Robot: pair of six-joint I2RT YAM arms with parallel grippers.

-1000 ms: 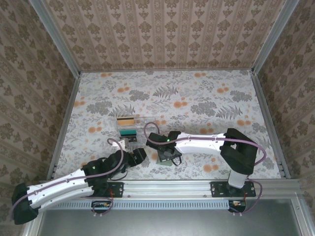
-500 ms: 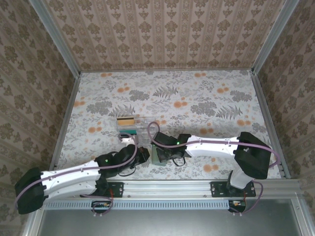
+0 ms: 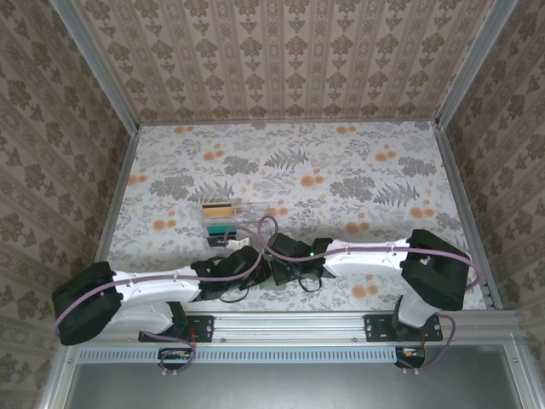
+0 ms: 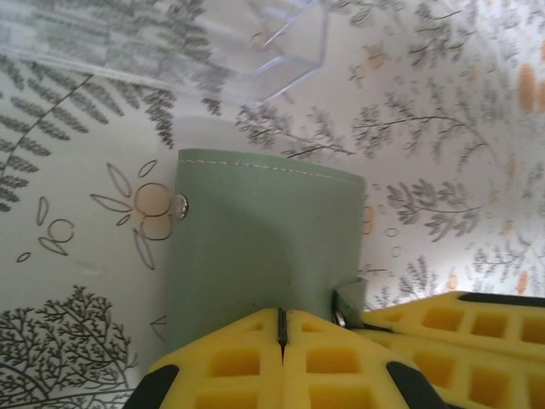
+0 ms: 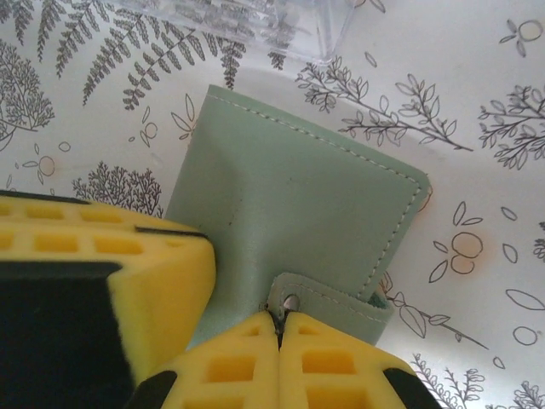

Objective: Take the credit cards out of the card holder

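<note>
Folded wallet (image 4: 264, 239) flat on bench (image 3: 341, 170), at 5 o'clock from clear tray (image 4: 213, 43). Left gripper (image 4: 281, 328) pressed together over its near edge, hold unclear; right gripper (image 5: 278, 332) clamped on snap tab (image 5: 328, 302). Contents hidden.

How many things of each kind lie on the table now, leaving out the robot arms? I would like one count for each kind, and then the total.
card holder, sage green: 1
clear tray: 1
cards lying in the tray: 3, namely the tan card, the teal card and the black card
total: 5
</note>
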